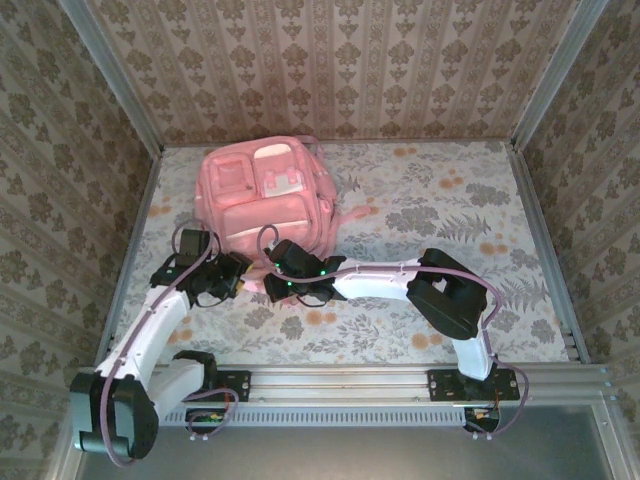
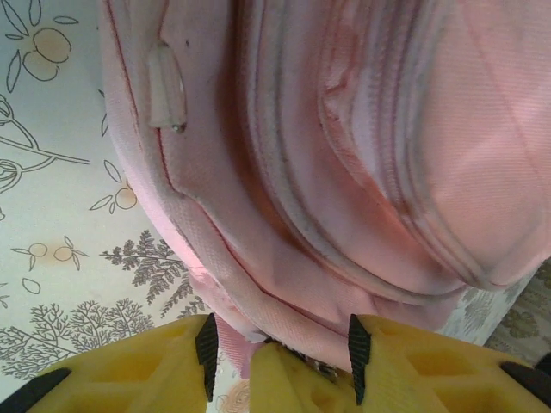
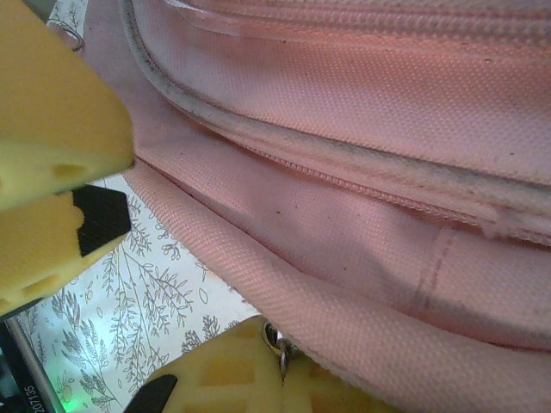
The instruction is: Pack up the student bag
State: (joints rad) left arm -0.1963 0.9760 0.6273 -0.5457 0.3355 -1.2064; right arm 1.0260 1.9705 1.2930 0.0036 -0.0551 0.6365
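Observation:
The student bag [image 1: 265, 195], a big pink backpack, lies flat at the back left of the table, front panels up. Both grippers meet at its near edge. My left gripper [image 1: 244, 268] [image 2: 282, 348] has its jaws partway closed, with the bag's bunched lower edge [image 2: 284, 301] filling the gap between its black pads. My right gripper [image 1: 272, 260] [image 3: 281, 366] is shut on a small metal zip pull [image 3: 277, 340] under the bag's seam. One of its yellow fingers [image 2: 293, 379] pokes in between the left jaws. A left finger [image 3: 52, 129] stands beside the bag [image 3: 344, 172].
A floral cloth [image 1: 440, 210] covers the table, with open room to the right of the bag. Patterned walls [image 1: 590, 170] close in three sides. A metal rail [image 1: 340, 380] runs along the near edge. A pink strap [image 1: 352, 212] trails off the bag's right side.

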